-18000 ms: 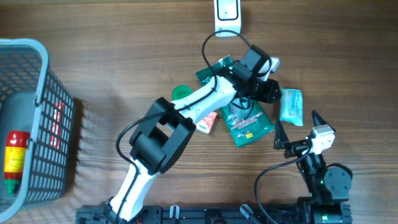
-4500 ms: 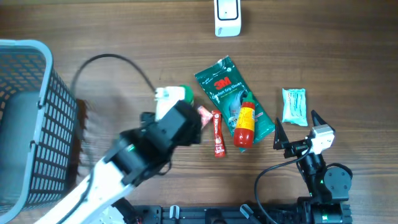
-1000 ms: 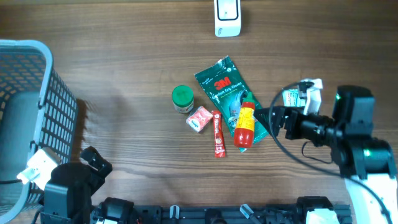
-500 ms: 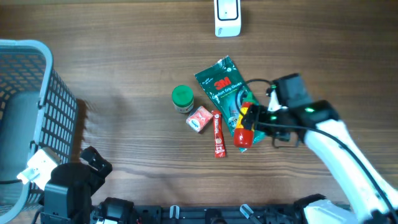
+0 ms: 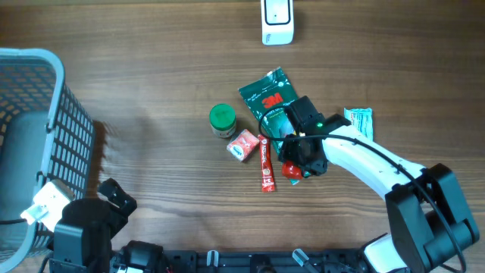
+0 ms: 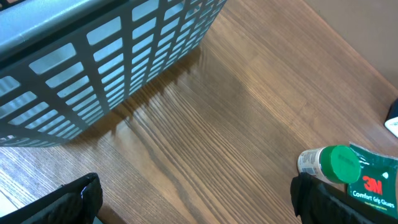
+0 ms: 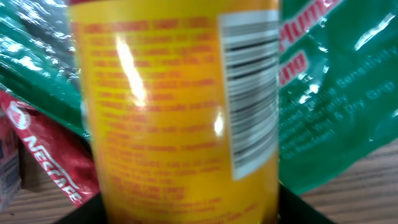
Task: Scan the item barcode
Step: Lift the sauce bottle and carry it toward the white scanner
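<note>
Directly beneath my right jaws lies the yellow bottle (image 7: 174,106), barcode (image 7: 249,93) toward me, on the green packet (image 7: 336,74); I straddle it for lifting. Whether they grip yet, I cannot tell.

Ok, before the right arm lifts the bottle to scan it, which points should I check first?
1. The right pincer sits over the yellow bottle: ok.
2. Its grip on the bottle is closed: cannot tell.
3. The barcode faces the wrist camera: ok.
4. The white scanner is uncovered: ok.
5. The left pincer is open, apart from the green 3M pack: ok.
</note>
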